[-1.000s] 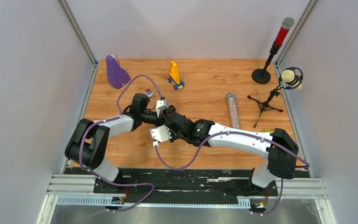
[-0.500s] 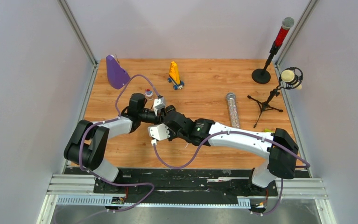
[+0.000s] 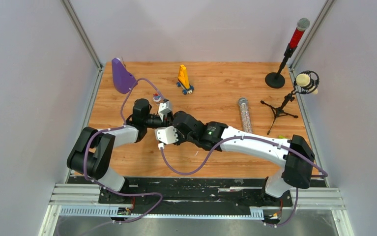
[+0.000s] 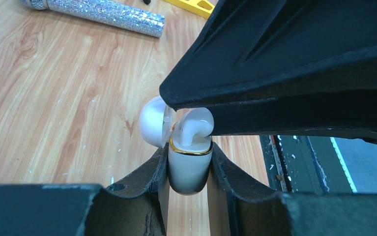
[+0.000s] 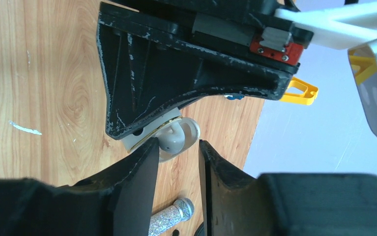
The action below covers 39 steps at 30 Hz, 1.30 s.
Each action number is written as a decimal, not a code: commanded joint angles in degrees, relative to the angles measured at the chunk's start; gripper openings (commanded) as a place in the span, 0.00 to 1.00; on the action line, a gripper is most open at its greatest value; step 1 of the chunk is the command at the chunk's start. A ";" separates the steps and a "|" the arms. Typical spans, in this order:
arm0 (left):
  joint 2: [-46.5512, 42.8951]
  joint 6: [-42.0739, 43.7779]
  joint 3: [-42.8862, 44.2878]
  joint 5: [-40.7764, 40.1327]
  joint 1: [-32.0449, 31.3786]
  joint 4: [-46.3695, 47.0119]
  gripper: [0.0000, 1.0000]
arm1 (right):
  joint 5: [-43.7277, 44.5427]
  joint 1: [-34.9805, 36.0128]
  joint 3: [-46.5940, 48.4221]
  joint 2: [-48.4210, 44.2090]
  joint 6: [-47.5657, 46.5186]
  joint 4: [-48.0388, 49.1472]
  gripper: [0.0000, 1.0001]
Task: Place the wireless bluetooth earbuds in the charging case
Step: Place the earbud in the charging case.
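Left wrist: left hand (image 4: 188, 151) clamps the charging case (image 4: 188, 173)

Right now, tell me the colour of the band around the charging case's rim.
Gold, on the white charging case; clearest in the left wrist view.

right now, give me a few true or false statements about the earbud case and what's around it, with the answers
1. The left gripper is shut on the white charging case. True.
2. The case's lid is closed. False: it is hinged open.
3. A white earbud sits in the case's mouth. True.
4. The glittery tube stands upright. False: it lies flat on the table.
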 commanded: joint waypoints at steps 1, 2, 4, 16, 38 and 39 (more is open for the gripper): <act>-3.38 -2.59 0.08 4.24 -0.39 7.68 0.00 | -1.90 -0.14 2.38 -1.22 1.39 1.50 0.39; -3.41 -2.73 0.04 4.28 -0.34 8.13 0.00 | -1.96 -0.15 2.52 -1.44 1.35 1.32 0.41; -3.49 -3.22 -0.18 4.32 -0.11 9.05 0.00 | -2.55 -0.28 3.07 -2.09 1.38 0.77 0.44; -3.17 -6.61 -0.96 4.63 0.65 14.03 0.00 | -8.86 -1.36 7.34 -4.86 4.58 -4.39 0.52; -1.47 -21.41 -2.75 5.68 2.57 34.63 0.00 | -21.48 -10.96 11.92 -10.61 11.71 -5.16 0.57; -1.22 -22.98 -2.90 5.72 2.60 35.83 0.00 | -21.60 -10.91 11.52 -10.24 11.98 -4.38 0.57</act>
